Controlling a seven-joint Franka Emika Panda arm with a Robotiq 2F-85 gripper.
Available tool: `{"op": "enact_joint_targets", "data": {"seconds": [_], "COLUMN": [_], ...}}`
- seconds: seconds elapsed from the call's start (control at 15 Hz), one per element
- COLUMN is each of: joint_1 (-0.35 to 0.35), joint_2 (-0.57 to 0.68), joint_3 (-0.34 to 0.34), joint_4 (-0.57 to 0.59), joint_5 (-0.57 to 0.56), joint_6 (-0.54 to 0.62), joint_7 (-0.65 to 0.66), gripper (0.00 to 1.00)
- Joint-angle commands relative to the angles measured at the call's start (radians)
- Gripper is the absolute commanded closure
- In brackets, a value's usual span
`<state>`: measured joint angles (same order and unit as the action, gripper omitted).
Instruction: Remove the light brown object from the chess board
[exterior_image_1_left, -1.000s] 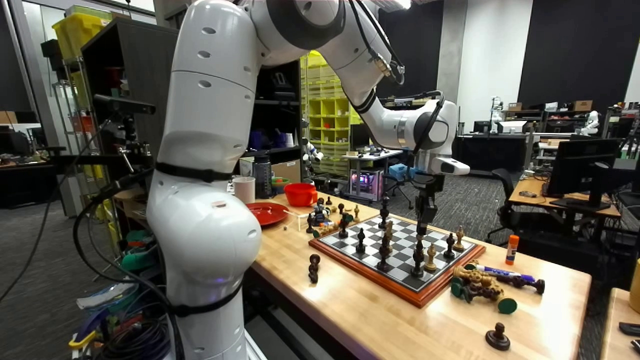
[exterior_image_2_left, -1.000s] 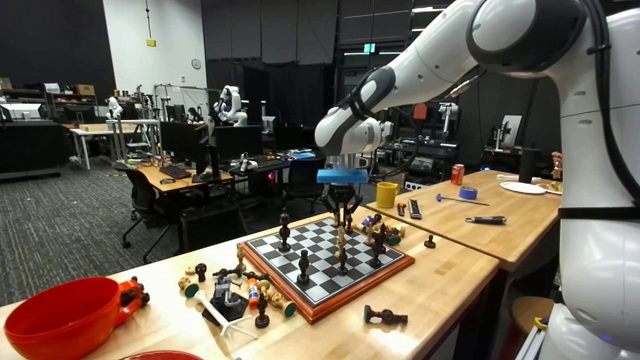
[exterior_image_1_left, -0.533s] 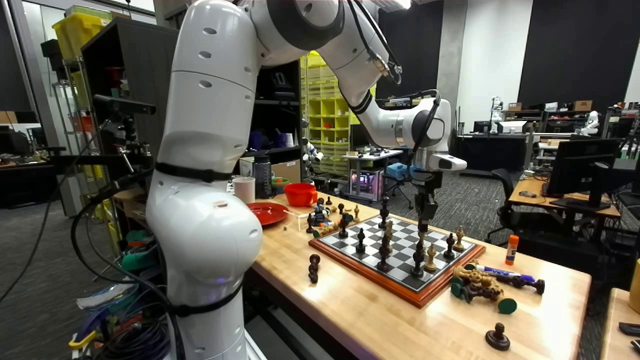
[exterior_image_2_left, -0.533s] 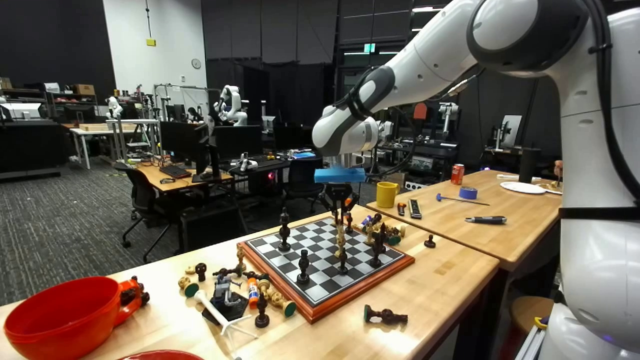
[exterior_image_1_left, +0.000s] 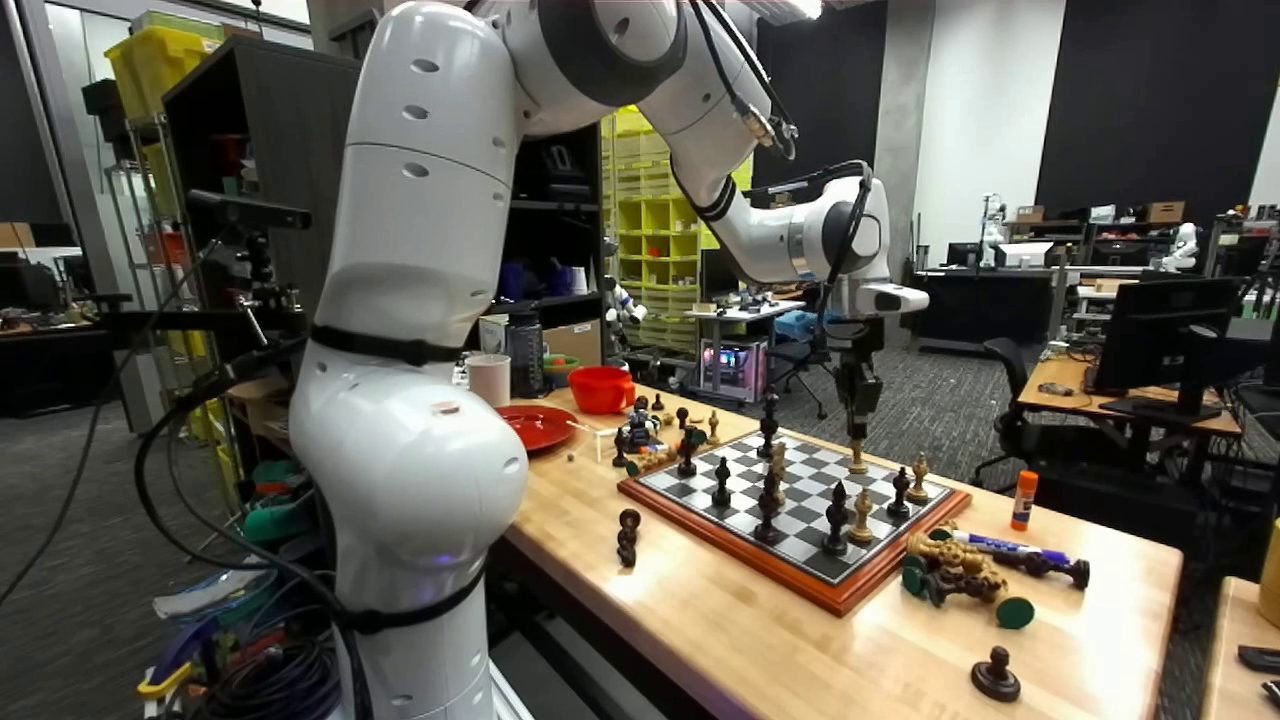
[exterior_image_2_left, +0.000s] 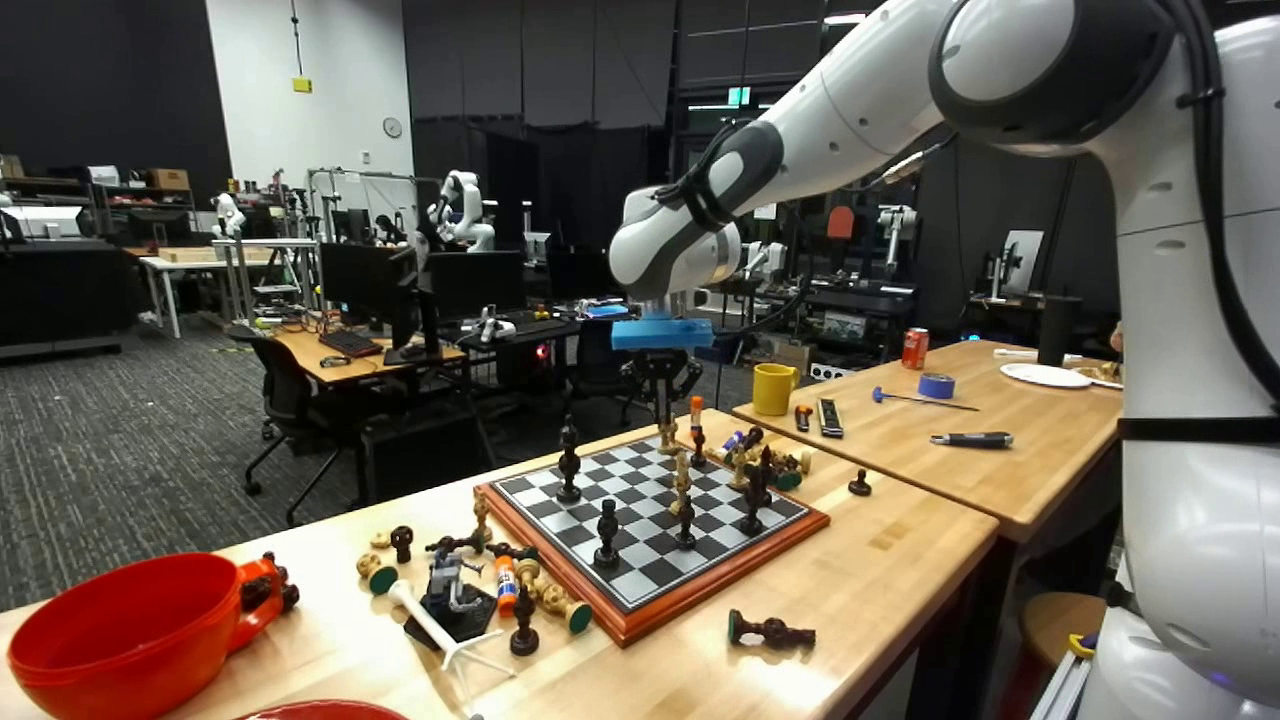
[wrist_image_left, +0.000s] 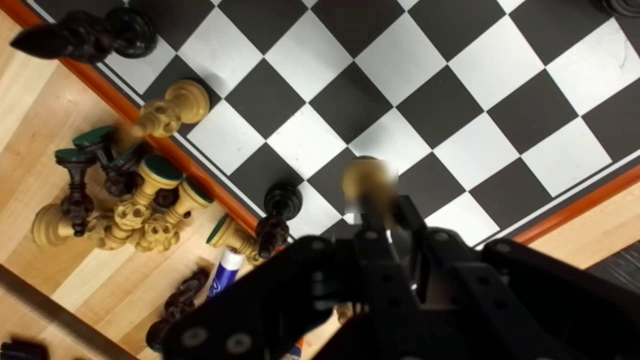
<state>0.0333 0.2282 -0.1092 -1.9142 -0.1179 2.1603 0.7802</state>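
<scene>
My gripper (exterior_image_1_left: 858, 432) is shut on a light brown chess piece (exterior_image_1_left: 858, 460) and holds it upright above the far part of the chess board (exterior_image_1_left: 740, 530). In an exterior view, the gripper (exterior_image_2_left: 665, 415) and held piece (exterior_image_2_left: 668, 440) appear over the board's (exterior_image_2_left: 650, 622) far edge. In the wrist view, the held piece (wrist_image_left: 360, 177) is blurred, with its upper part hidden between the fingers (wrist_image_left: 386, 205). Other light brown pieces stand on the board, such as one (exterior_image_1_left: 862, 517) near the rim, a second (exterior_image_1_left: 918, 480) and a third (exterior_image_2_left: 681, 488).
Several dark pieces, such as a tall one (exterior_image_1_left: 836, 520), stand on the board. Fallen pieces and a marker (exterior_image_1_left: 1015, 548) lie beside it, near a glue stick (exterior_image_1_left: 1022, 500). A red bowl (exterior_image_2_left: 140, 635) and small robot figure (exterior_image_2_left: 452, 590) stand on the table.
The gripper has risen with the light brown piece and moved towards the board's far edge. The held piece now shows clear of the standing pieces that overlapped it before.
</scene>
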Motion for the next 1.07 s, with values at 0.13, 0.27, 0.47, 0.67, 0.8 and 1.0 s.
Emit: {"op": "enact_joint_targets", "data": {"seconds": [0.13,0.27,0.47,0.67,0.8,1.0], "joint_1": [-0.001,-0.002,-0.002,-0.006,-0.011,-0.024], "joint_2": [0.069,0.095,0.129,0.156,0.169,0.188], "joint_3": [-0.001,-0.006,-0.014,-0.02,-0.023,-0.022], "joint_4": [0.093,0.123,0.164,0.199,0.215,0.237], "joint_5": [-0.019,-0.015,-0.014,-0.001,0.012,0.041], "joint_6": [-0.015,-0.016,-0.022,-0.041,-0.055,-0.088], "joint_7": [0.017,0.013,0.015,0.013,0.009,0.002], "gripper": [0.97,0.97,0.97,0.97,0.97,0.97]}}
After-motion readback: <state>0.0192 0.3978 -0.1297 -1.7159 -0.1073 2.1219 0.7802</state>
